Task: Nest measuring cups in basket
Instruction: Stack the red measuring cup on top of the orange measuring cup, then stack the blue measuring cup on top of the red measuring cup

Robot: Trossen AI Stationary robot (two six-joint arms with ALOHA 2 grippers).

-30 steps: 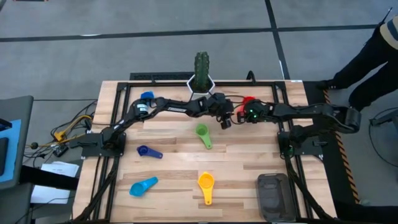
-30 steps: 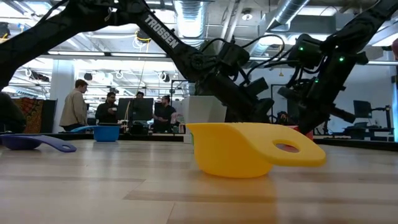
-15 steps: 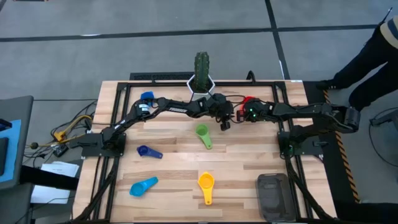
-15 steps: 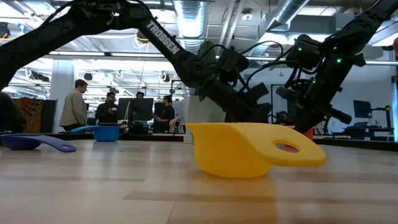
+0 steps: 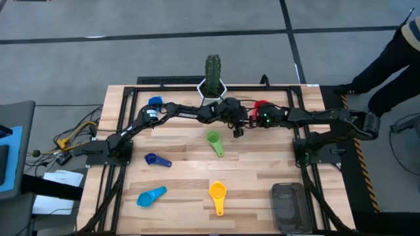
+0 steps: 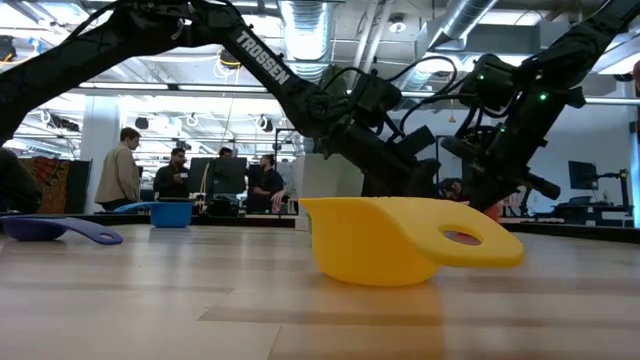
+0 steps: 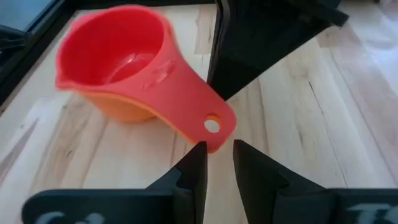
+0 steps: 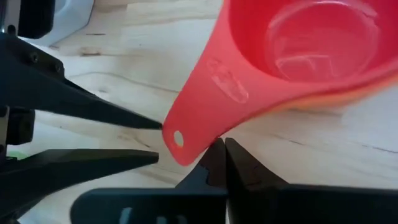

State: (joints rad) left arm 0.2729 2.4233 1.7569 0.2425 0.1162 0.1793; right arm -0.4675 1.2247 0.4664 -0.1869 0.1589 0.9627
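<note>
A red measuring cup [image 7: 118, 50] sits nested in an orange one [image 7: 118, 109] on the table's far middle [image 5: 261, 105], its flat handle pointing at my left gripper [image 7: 219, 148]. That gripper is open, and its fingertips reach just to the handle's holed end. My right gripper [image 8: 221, 149] is shut beside the handle. Green [image 5: 214, 143], dark blue [image 5: 156, 159], light blue [image 5: 151, 195] and yellow [image 5: 217, 195] cups lie on the boards, and a blue one [image 5: 155, 101] sits far left. The dark grey basket [image 5: 289, 206] stands near right. My left gripper's fingers [image 8: 124, 118] stand on either side of the handle's holed end [image 8: 177, 140], coming almost level from the table's left; I cannot tell whether they touch it. My right gripper's shut fingertips lie against the side edge of the handle [image 8: 208, 134], slanting down from the right. The cup rests in the orange cup on the table.
A white hexagonal pot with a cactus [image 5: 212, 78] stands just beyond the two grippers at the far edge. Black frame rails [image 5: 125, 131] run along the table's sides. People stand in the room behind the table [image 6: 125, 165].
My left gripper has turned a little at the wrist while staying by the red cup's handle. The cups have not moved.
</note>
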